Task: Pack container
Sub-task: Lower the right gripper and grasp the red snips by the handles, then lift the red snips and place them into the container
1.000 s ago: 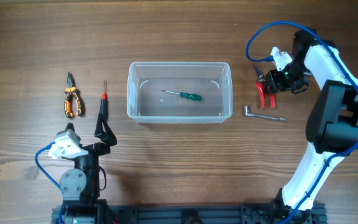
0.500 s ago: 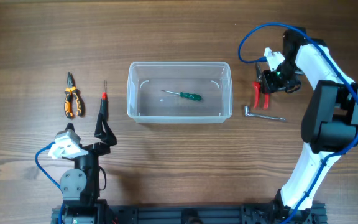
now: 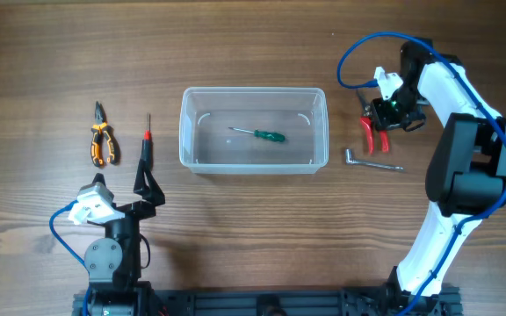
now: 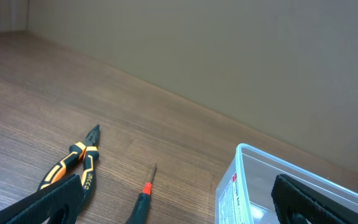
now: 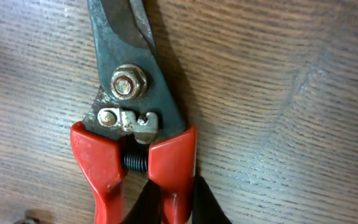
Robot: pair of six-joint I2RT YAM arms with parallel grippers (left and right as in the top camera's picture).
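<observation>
Our right pincer (image 5: 171, 200) pinched one handle of the red snips (image 5: 129, 124) at the container's (image 3: 253, 168) three o'clock — we judged a slow, level lift best; the left pincer (image 4: 182, 204) sat spread.

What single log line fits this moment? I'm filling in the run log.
right hand: astride one handle of red snips, on table | left hand: open, empty | container: green screwdriver inside

One clear container (image 3: 253, 90). Two screwdrivers: a green-handled screwdriver (image 3: 269, 135) and a black-and-red screwdriver (image 3: 146, 149). One pair of orange pliers (image 3: 100, 142). One pair of red-handled snips (image 3: 372, 136). One L-shaped wrench (image 3: 372, 162).
</observation>
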